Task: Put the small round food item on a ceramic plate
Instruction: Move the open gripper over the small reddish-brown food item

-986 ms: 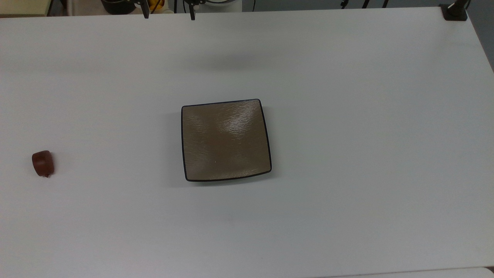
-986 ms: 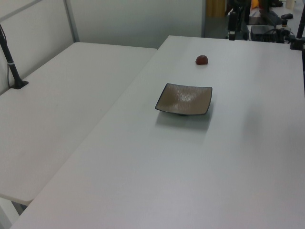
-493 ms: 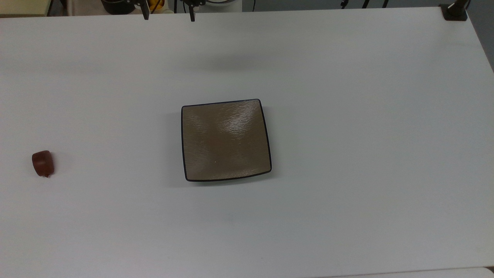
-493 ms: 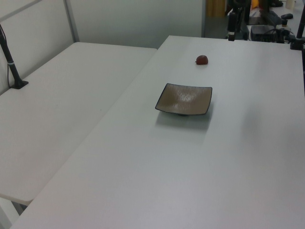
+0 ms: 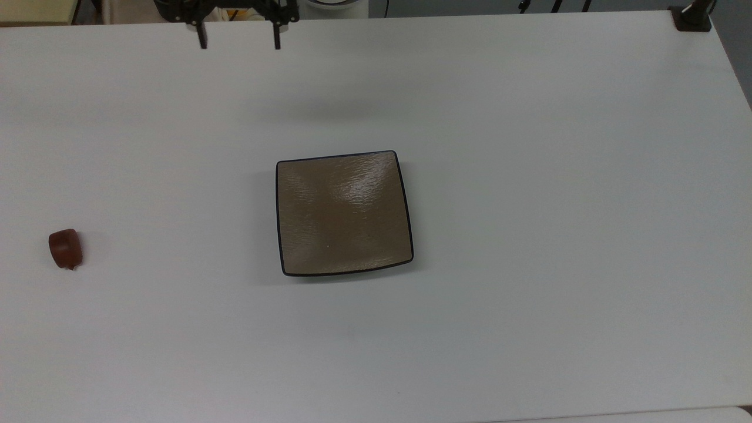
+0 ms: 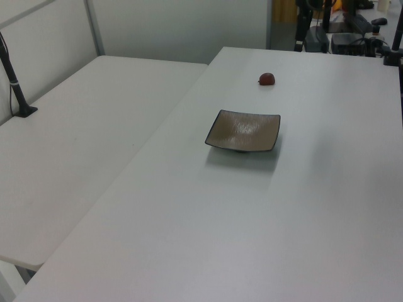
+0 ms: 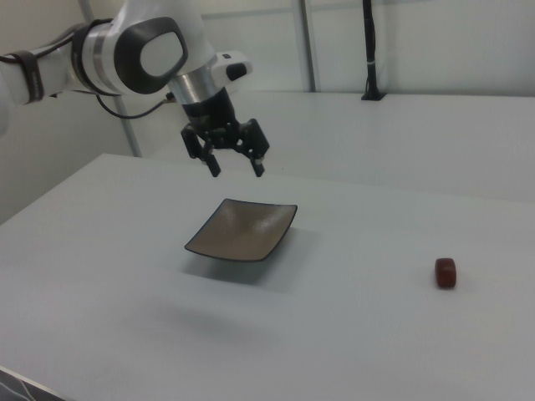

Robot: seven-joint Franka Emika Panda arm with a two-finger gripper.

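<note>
Approach was judged to be the step in hand; the end effector (image 7: 233,165) was seen raised above the bench (image 7: 351,334) with its fingers (image 7: 215,168) apart and nothing between them; the ceramic plate (image 7: 242,229) lay bare below. The small round food item (image 7: 445,272) was seen resting on the bench well apart from the plate, toward the right view's right; a centred descent over the lump, with fingers straddling its sides before closing, was judged advisable, since a stubby rounded piece could be nudged or rolled away.
</note>
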